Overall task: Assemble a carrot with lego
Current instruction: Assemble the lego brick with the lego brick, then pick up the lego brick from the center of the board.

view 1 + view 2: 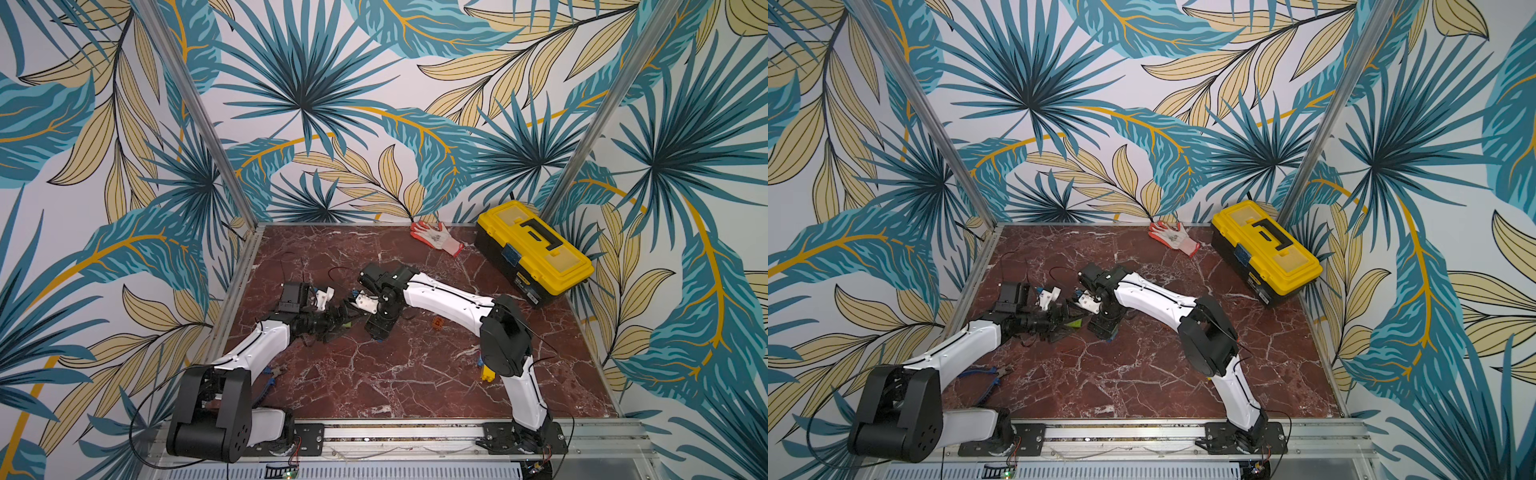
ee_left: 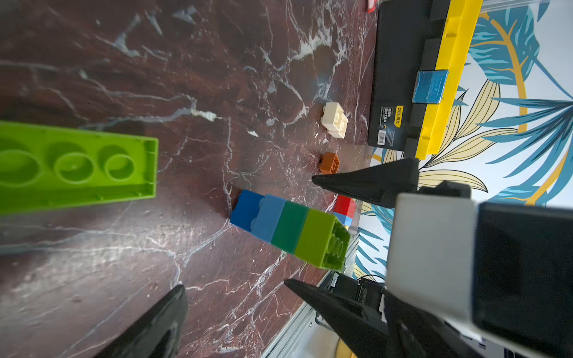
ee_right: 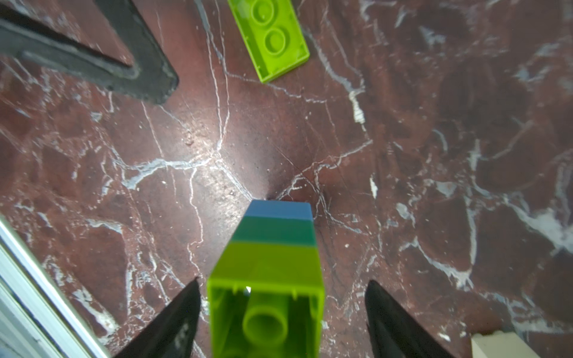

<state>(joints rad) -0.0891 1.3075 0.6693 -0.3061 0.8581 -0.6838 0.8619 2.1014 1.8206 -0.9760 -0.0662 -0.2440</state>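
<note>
Top view: toolbox [image 1: 534, 251], glove [image 1: 436, 237] and pliers [image 1: 994, 374] lie well away from the grippers. The left gripper [image 1: 340, 316] is wide open and holds nothing.
Left wrist: a green plate [image 2: 77, 167] lies close by on the table.
Right wrist: the right gripper [image 3: 282, 280] is spread around the upright lego stack [image 3: 273, 248] without touching it.

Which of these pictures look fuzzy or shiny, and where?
Left wrist view: the long green brick, close to the lens, is blurred; the brick stack is sharp. Right wrist view: light glares off the marble table, and the stack's near end is soft. Both top views: even light, soft shadows.
</note>
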